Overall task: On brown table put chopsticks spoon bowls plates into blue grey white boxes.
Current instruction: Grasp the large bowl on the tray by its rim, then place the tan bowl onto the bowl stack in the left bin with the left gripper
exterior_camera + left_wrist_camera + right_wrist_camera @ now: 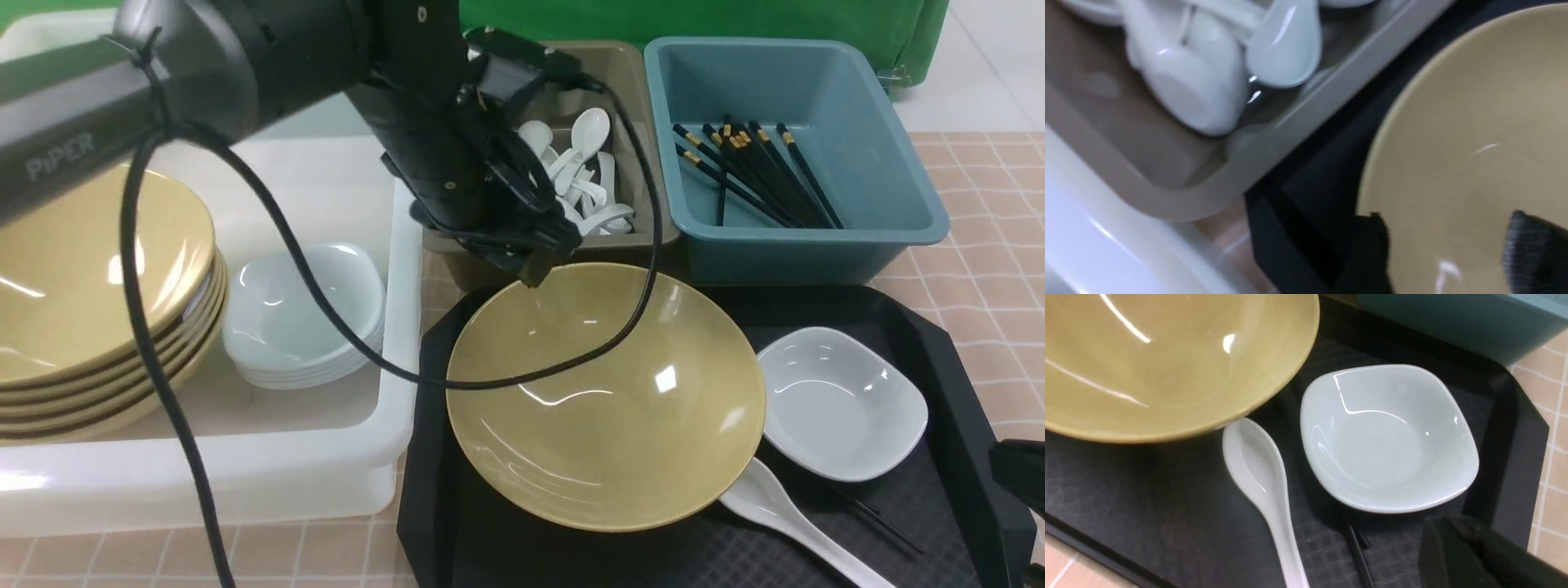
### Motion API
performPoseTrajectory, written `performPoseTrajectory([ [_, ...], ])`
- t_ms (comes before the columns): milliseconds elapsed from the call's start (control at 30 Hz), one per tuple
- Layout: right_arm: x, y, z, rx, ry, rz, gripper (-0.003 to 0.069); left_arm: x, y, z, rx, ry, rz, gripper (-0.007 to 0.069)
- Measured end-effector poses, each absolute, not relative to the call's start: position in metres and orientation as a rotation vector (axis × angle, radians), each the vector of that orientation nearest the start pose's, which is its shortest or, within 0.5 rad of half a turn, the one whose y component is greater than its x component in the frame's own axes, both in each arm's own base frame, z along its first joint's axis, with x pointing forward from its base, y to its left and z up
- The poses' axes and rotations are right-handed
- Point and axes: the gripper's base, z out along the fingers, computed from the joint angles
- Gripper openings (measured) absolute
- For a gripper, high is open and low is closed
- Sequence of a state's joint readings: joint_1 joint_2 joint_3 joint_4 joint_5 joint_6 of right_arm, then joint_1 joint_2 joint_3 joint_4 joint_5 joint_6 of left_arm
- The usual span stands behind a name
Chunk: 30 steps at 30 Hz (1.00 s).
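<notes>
Green material (588,20) runs along the back, and pinkish-brown tiles pattern the desk (992,286) in front of it. On the desk sits the black tray (506,543), and what a spread it carries! Centre stage is the wide tan bowl (604,408), glossy and face up, with the white plate (841,404) just beside it, towards the robot's right. Down below, the white spoon (804,523) has its scoop right by the bowl's rim, its handle running back towards the robot, while dark chopsticks (1359,555) poke out from beneath the plate.

Over to the left hand (1447,249): it hangs over the bowl's far left part, fingers apart! Whether either finger touches the bowl, I cannot tell. And the right hand (1437,551), by the tray's right side, has its fingers together, with the plate and spoon clear of its grasp.

Now the boxes! Stacked tan bowls (106,286) and stacked white plates (306,314) share the big white box (204,474). White spoons (592,175) pile up in the grey box (629,82), and gold-banded black chopsticks (759,175) fan out across the blue box (882,147), right next door.
</notes>
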<state>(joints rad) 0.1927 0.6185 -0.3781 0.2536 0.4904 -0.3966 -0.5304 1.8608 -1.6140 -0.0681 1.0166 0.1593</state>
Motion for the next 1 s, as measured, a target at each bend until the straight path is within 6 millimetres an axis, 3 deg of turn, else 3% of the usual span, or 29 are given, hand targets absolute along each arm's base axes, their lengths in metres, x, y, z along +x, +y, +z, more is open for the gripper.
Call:
performPoseTrajectory([
  [133, 0.112, 0.033, 0.248, -0.463, 2.149, 0.142, 0.0038, 0.355, -0.214, 0.254, 0.929, 2.654, -0.16, 0.053],
  [300, 0.112, 0.033, 0.249, -0.462, 2.147, 0.141, 0.0038, 0.362, -0.22, 0.235, 0.95, 2.668, -0.148, 0.0522],
  [467, 0.113, 0.033, 0.249, -0.46, 2.144, 0.142, 0.0042, 0.363, -0.226, 0.204, 0.946, 2.781, -0.204, 0.0391],
  [500, 0.113, 0.033, 0.249, -0.461, 2.145, 0.142, 0.0042, 0.363, -0.226, 0.203, 0.948, 2.782, -0.204, 0.0382],
  [600, 0.113, 0.033, 0.249, -0.46, 2.146, 0.142, 0.0044, 0.364, -0.224, 0.2, 0.946, 2.796, -0.202, 0.0221],
  [633, 0.113, 0.033, 0.249, -0.46, 2.145, 0.141, 0.0044, 0.364, -0.224, 0.201, 0.944, 2.799, -0.208, 0.0206],
  [700, 0.113, 0.033, 0.249, -0.458, 2.144, 0.143, 0.0045, 0.361, -0.224, 0.211, 0.938, 2.797, -0.256, 0.0128],
  [867, 0.113, 0.033, 0.249, -0.455, 2.144, 0.147, 0.0047, 0.351, -0.223, 0.238, 0.94, 2.752, -0.323, 0.0026],
  [1000, 0.113, 0.033, 0.249, -0.454, 2.144, 0.148, 0.0048, 0.332, -0.211, 0.301, 0.974, 2.549, -0.312, 0.0007],
])
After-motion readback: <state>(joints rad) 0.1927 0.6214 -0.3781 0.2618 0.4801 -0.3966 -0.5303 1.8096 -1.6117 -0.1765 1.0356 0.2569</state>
